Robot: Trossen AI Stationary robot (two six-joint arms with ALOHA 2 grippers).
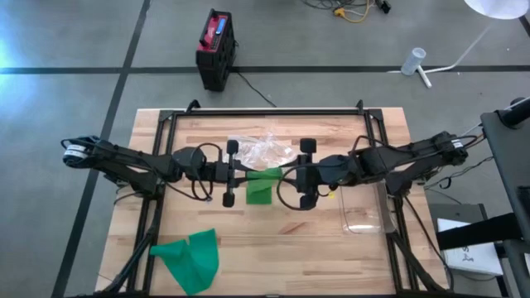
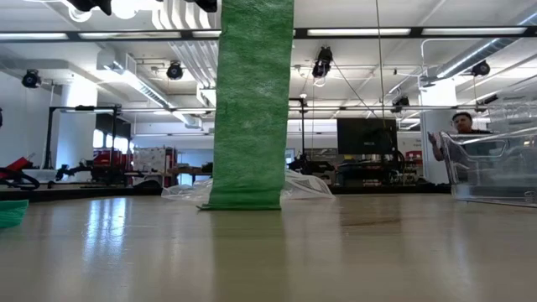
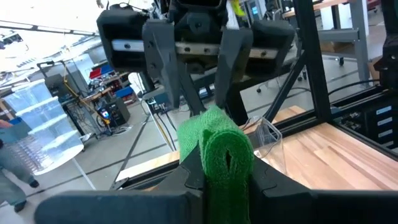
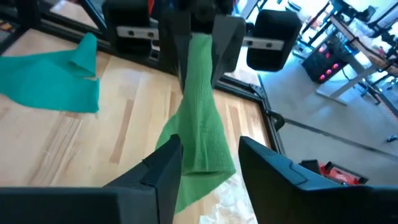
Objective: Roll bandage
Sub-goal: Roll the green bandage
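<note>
Two hands meet over the middle of the wooden surface [image 1: 273, 240], facing each other, with the green bandage [image 1: 261, 184] between them. The left hand [image 1: 240, 175] is clenched on the bandage: in its wrist view the rolled end stands between its fingers, the hollow core of the roll facing the camera, so the roll's axis lies roughly along the line from one arm to the other. From that grip a free strip hangs down; in the low view it is a tall, nearly upright band [image 2: 250, 105] whose lower edge rests on the surface. The strip's long axis is thus close to vertical.

The right hand [image 1: 291, 175] is released. In the right wrist view its two dark fingers [image 4: 166, 163] stand apart on either side of the hanging strip, near it, and I cannot tell whether either one touches the cloth.

A second piece of green cloth [image 1: 189, 257] lies crumpled near the front left corner of the surface, well apart from the hands. A crumpled clear plastic bag [image 1: 261, 150] lies just behind the bandage. A clear plastic box [image 1: 364, 207] sits under the right arm; nothing can be made out inside it.
</note>
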